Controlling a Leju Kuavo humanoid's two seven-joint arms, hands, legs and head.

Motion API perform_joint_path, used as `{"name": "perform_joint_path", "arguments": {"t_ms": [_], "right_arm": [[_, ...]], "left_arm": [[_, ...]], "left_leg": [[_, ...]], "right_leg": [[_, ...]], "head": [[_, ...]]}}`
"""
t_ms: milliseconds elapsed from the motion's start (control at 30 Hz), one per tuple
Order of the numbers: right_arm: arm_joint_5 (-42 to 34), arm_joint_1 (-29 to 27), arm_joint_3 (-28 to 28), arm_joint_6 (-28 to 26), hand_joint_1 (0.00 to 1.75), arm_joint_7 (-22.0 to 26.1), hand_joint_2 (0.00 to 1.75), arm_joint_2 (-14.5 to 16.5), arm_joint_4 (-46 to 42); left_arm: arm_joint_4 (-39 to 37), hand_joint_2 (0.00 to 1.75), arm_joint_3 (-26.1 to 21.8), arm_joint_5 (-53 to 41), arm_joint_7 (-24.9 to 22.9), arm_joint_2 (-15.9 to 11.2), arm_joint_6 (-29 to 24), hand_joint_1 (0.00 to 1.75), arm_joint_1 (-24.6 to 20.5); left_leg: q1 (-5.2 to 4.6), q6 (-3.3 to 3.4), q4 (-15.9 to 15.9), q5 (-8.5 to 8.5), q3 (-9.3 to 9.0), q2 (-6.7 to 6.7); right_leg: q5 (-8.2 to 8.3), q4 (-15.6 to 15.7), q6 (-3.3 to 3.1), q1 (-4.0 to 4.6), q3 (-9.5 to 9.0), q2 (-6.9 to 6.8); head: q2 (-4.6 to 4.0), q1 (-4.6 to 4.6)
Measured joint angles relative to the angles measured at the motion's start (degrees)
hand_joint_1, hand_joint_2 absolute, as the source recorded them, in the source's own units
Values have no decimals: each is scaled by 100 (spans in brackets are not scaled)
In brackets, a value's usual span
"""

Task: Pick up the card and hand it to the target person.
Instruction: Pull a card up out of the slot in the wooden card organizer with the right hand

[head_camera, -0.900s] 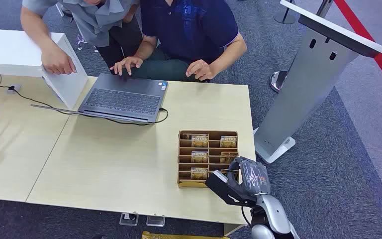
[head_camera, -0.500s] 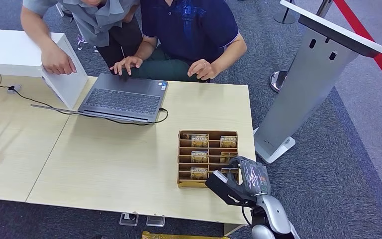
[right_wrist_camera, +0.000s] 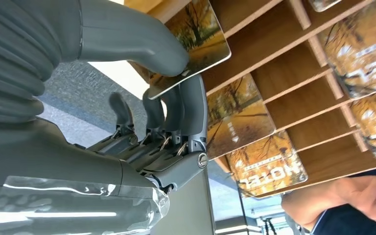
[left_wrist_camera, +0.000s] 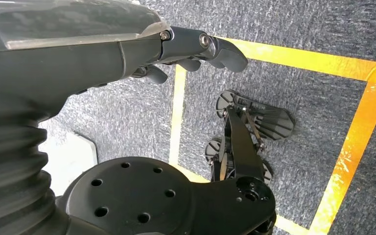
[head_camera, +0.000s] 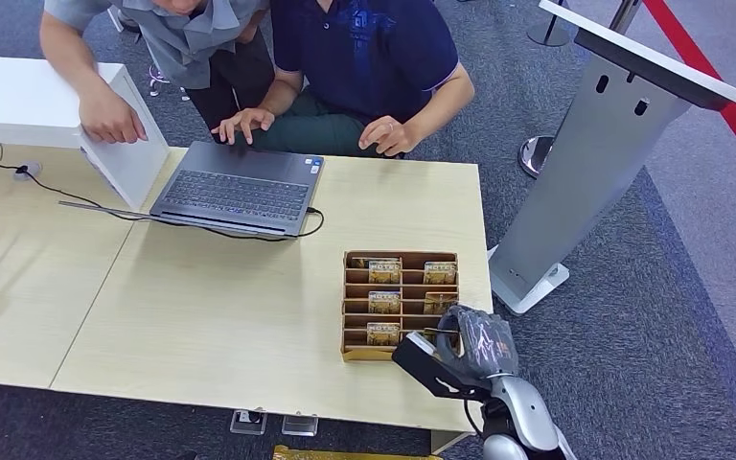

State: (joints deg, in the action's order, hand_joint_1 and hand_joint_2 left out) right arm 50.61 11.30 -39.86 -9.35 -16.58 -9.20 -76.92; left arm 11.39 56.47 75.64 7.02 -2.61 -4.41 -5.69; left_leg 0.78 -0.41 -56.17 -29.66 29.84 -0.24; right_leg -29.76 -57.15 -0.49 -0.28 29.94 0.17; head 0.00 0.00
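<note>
Right wrist view: right robot hand [right_wrist_camera: 176, 93] pinches glossy card [right_wrist_camera: 196, 39].

**Reception desk in a carpeted lobby or demo hall**

A pale wood desk [head_camera: 201, 307] fills the left and centre of the head view, set on grey-blue carpet [head_camera: 652, 316]. An open laptop [head_camera: 235, 196] sits at its far edge, where two people [head_camera: 278, 57] lean in at the top of the frame. A wooden compartmented card rack [head_camera: 401, 302] holding cards printed "HOTEL" [right_wrist_camera: 269, 169] stands near the desk's right end. At upper right, a slanted grey kiosk stand [head_camera: 594, 144] rises beside a red floor stripe [head_camera: 728, 105] and a stanchion base [head_camera: 537, 153]. Yellow floor tape [left_wrist_camera: 357, 147] marks the carpet.
</note>
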Motion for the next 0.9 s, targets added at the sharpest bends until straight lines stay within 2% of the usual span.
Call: {"name": "perform_joint_path", "arguments": {"t_ms": [200, 233, 333, 400, 733, 900], "right_arm": [[15, -10, -26, 34, 133, -40, 175, -19, -24], [13, -10, -28, 41, 137, -45, 175, -21, -25], [1, -16, -30, 67, 166, -71, 175, -29, -29], [-6, -21, -33, 80, 175, -85, 175, -36, -35], [-137, 71, -6, 129, 175, -4, 175, -46, -335], [-869, 464, -64, 371, 175, 225, 175, -167, -786]], "left_arm": [[0, 175, -7, 11, -4, 2, 0, 0, 1], [0, 175, -9, 13, -3, 2, 2, 0, 1], [4, 175, -20, 19, 26, -2, 19, 0, 2], [0, 175, 43, -46, 63, -8, -28, 0, -4], [-3, 175, -35, 41, 110, 0, -63, 0, 0], [-6, 175, 2, 32, 107, 18, -40, 0, -3]], "left_leg": [[1, 0, -2, -1, 0, -2], [1, 0, -2, -1, -1, -2], [2, -1, -5, -4, -2, -3], [2, -1, -3, -3, -2, -4], [1, 0, -6, -4, 0, -2], [-2, 0, -10, -4, 8, 8]], "right_leg": [[-1, -1, 0, 1, -1, -2], [-1, -1, 0, 1, -2, -2], [-4, -3, -1, 2, -4, -2], [-3, -1, -1, 2, -4, -3], [-3, -4, -1, 1, -2, -1], [-2, -12, 0, -2, 11, 9]], "head": [[0, 0], [0, 0], [0, 0], [0, 0], [0, 0], [0, 0]]}}
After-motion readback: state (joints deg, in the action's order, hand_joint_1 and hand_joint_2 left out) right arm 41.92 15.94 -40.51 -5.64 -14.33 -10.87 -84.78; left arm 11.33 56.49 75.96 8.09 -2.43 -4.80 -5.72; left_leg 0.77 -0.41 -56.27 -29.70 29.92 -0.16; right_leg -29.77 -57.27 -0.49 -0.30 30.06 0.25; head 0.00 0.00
